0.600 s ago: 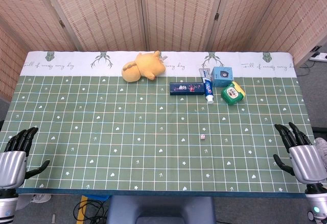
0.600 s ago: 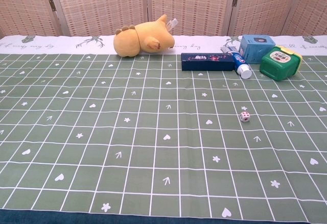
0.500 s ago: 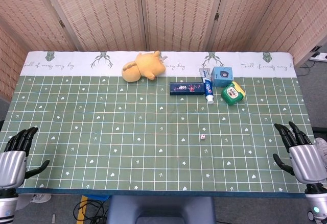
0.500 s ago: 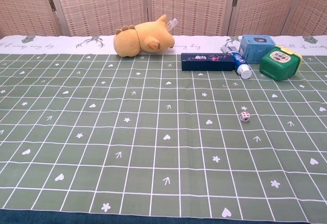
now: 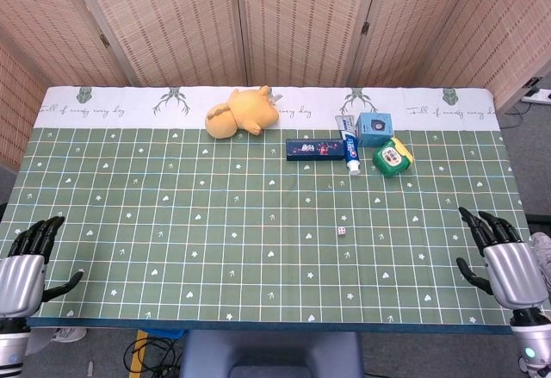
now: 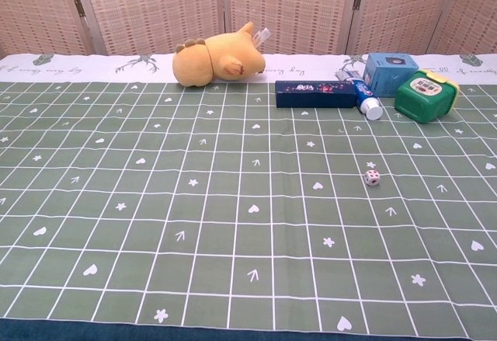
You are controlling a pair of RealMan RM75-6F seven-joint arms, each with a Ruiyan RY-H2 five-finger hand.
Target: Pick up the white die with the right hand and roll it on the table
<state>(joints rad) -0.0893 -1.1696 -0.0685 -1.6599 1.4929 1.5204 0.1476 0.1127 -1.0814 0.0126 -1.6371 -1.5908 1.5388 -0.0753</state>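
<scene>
The small white die (image 5: 342, 232) with red pips lies on the green gridded cloth, right of centre; the chest view shows the die (image 6: 373, 177) too. My right hand (image 5: 504, 258) hovers at the table's front right corner, fingers spread and empty, well to the right of the die. At the front left corner my left hand (image 5: 23, 262) is likewise spread and empty. Neither hand shows in the chest view.
At the back stand a yellow plush toy (image 5: 242, 112), a dark blue box (image 5: 315, 149), a toothpaste tube (image 5: 350, 149), a light blue box (image 5: 374, 128) and a green container (image 5: 392, 156). The table's front edge (image 5: 275, 321) runs just below both hands.
My right hand has shifted slightly left. The left hand has dropped a little. The die has not moved.
</scene>
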